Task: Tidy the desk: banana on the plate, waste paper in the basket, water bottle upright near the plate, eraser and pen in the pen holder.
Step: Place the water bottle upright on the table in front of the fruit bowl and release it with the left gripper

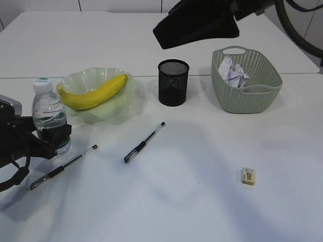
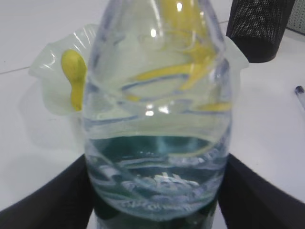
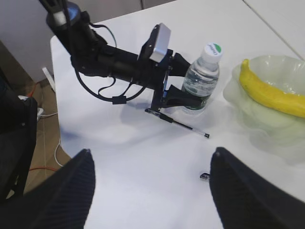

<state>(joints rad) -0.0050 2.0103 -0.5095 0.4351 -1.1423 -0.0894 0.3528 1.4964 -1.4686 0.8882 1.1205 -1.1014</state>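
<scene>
water bottle (image 1: 49,115) stands upright at the left edge of the exterior frame, cap up, just beside the plate (image 1: 122,99), which is where the task wants it. banana (image 1: 92,93) already lies across the plate; crumpled waste paper (image 1: 233,70) sits in the basket (image 1: 264,91) at upper right.

left gripper (image 1: 54,137) reaches in from the lower left with its fingers on either side of the bottle's lower body. in the left wrist frame the bottle (image 2: 157,119) fills the centre with a dark finger (image 2: 52,200) at each bottom corner; whether the fingers press the plastic or stand just clear, i cannot tell. a low hold would suit setting the bottle down on its base without tipping.

right gripper (image 3: 152,186) hangs high at the top of the exterior frame, jaws apart and empty, out of the way.

judgement: bottle step is about finished. left to do: two pens, one (image 1: 63,167) near the left gripper, one (image 1: 145,142) mid-frame, and the eraser (image 1: 248,176) at lower right, all lying on the desk, well apart from the black mesh pen holder (image 1: 173,82).
</scene>
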